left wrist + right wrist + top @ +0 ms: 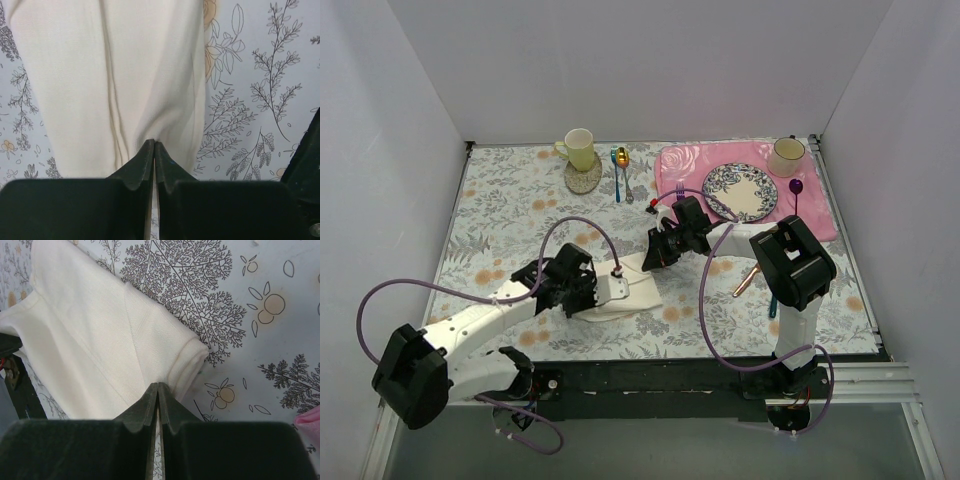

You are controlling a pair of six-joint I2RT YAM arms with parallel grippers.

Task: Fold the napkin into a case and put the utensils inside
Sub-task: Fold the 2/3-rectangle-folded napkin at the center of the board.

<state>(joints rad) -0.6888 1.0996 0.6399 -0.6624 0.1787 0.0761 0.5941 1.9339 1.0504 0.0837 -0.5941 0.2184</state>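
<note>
Floral tablecloth, napkin, plate (on placemat), mug

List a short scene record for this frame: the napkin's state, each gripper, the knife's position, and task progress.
fold: cream-white cloth napkin, partly folded, lying on the floral tablecloth
left: left gripper shut, pinching the napkin's near edge
right: right gripper shut, pinching the napkin's edge near a hemmed corner
cutlery: slim copper-coloured knife on the tablecloth to the right of the napkin, apart from it
progress: case not yet formed; knife not yet inside
</note>
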